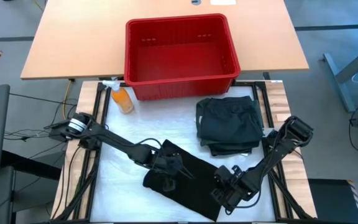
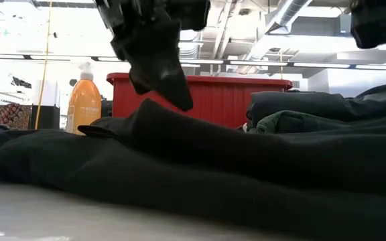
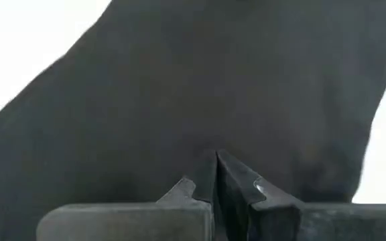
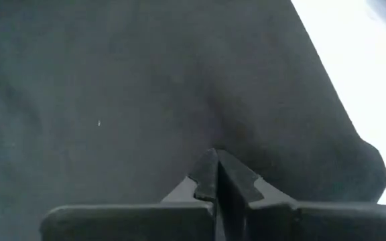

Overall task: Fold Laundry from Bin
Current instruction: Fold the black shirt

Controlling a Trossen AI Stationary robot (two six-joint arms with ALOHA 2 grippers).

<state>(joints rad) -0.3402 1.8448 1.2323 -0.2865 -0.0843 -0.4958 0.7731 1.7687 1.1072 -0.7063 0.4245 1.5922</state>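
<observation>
- We have a long black cloth garment (image 1: 185, 177) lying flat on the white table surface (image 1: 135, 130) near the front edge, its long axis running on a diagonal from the left arm's side down toward the right arm's side.
- Our left gripper (image 1: 169, 167) sits over the upper-left part of that cloth; in its wrist view the two dark fingers (image 3: 236, 184) are pressed together with black fabric right at their tips, but we judge it is just over the cloth, holding nothing.
- Our right gripper (image 1: 229, 186) is at the cloth's lower-right end; its fingers (image 4: 236, 181) are likewise pressed together over the fabric, and we read them as empty above the same garment.
- The relation that matters for us: the two grippers are over opposite ends of the cloth's long axis, left nearer the table's middle, right nearer the front corner. Any fold would bring one end over the other along that diagonal.
- A stack of already folded dark garments (image 1: 230, 124), charcoal with an olive-green piece showing in the low view, lies just beyond the right gripper, between it and the bright red rectangular plastic bin (image 1: 180, 56).
- The bin stands at the far side of the table, and we see nothing in it from above.
- An orange spray bottle (image 1: 122, 98) stands just beside the bin's left front corner, well apart from both grippers.
- We judge the task well along: this cloth looks like the last piece to fold.
</observation>
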